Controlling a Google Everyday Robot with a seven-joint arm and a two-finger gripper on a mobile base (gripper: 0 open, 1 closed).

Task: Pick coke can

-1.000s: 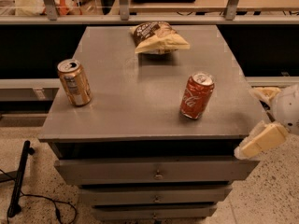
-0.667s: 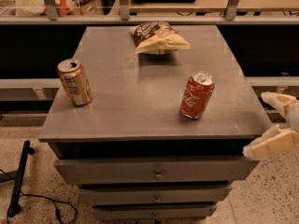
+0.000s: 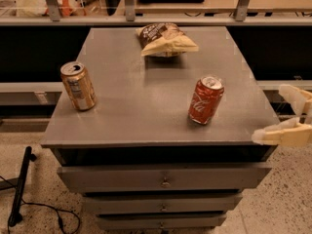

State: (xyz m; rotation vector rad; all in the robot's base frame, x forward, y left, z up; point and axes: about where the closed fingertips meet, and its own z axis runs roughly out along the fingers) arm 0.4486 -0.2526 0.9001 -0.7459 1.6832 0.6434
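Observation:
The coke can [image 3: 205, 100] is red with white script and a silver top. It stands upright on the right side of the grey cabinet top [image 3: 146, 106]. My gripper [image 3: 282, 114] is at the right edge of the view, beside the cabinet's front right corner, right of the can and apart from it. Its two cream fingers [image 3: 282, 133] are spread open and hold nothing.
A gold-tan can [image 3: 78, 86] stands at the left edge of the top. A chip bag [image 3: 165, 39] lies at the back middle. Drawers [image 3: 163, 179] run below the top. A black cable and stand [image 3: 22, 189] lie on the floor at left. A counter runs behind.
My gripper has moved right and slightly up, away from the cabinet's front corner. The cans and bag have not moved.

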